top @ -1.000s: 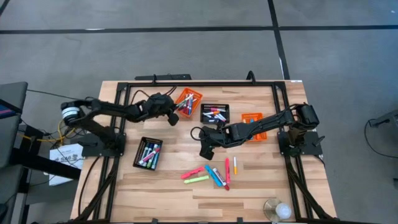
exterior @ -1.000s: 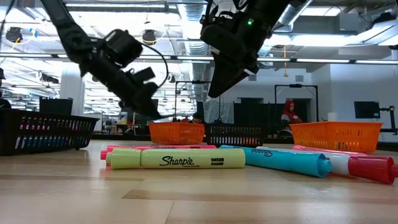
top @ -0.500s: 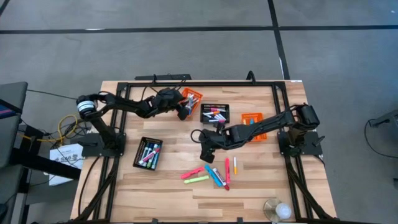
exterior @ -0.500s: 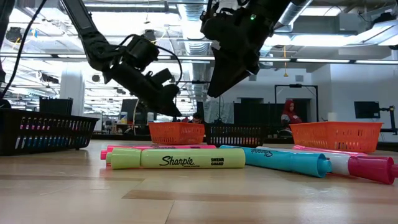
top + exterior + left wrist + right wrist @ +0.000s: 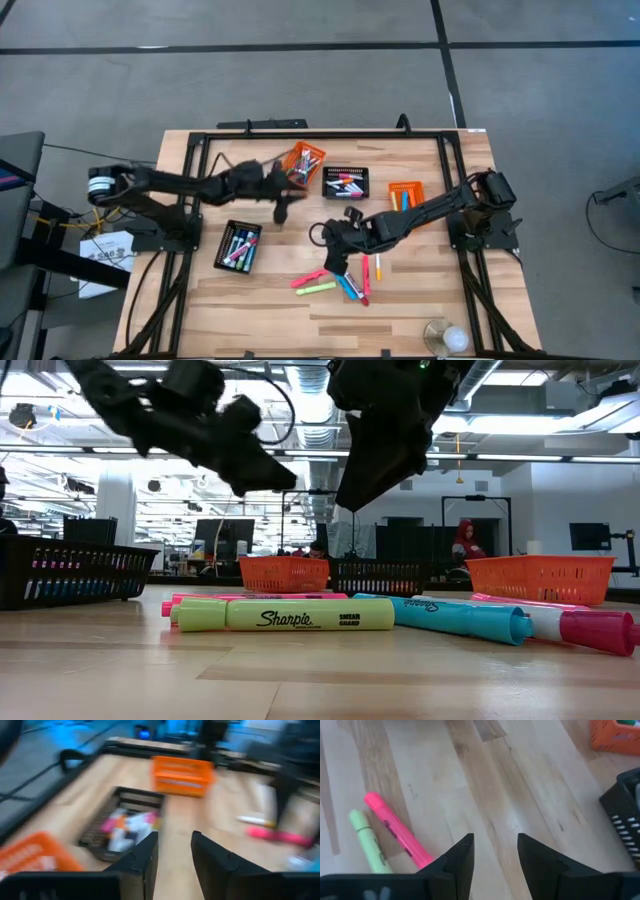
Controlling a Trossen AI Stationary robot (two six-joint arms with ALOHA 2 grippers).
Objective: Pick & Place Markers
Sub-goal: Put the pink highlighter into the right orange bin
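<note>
Hovering with fingers parted and empty, the right tool (image 5: 330, 262) hangs over loose capped plastic markers (image 5: 345, 283) near the wooden surface's (image 5: 420, 300) front edge, apparently lining up a pick; the left tool (image 5: 281, 209), also released, hangs mid-surface.

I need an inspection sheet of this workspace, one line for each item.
Surface: wooden table, black frame around it.
Job's things: loose markers at the front middle; others in four baskets.
Clutter: a round clear thing at the front edge.
Grippers: left gripper open, empty, beside the orange basket; right gripper open, empty, over the loose markers.
Cables: bundle off the left edge.
Surroundings: grey floor; a person far behind.
</note>
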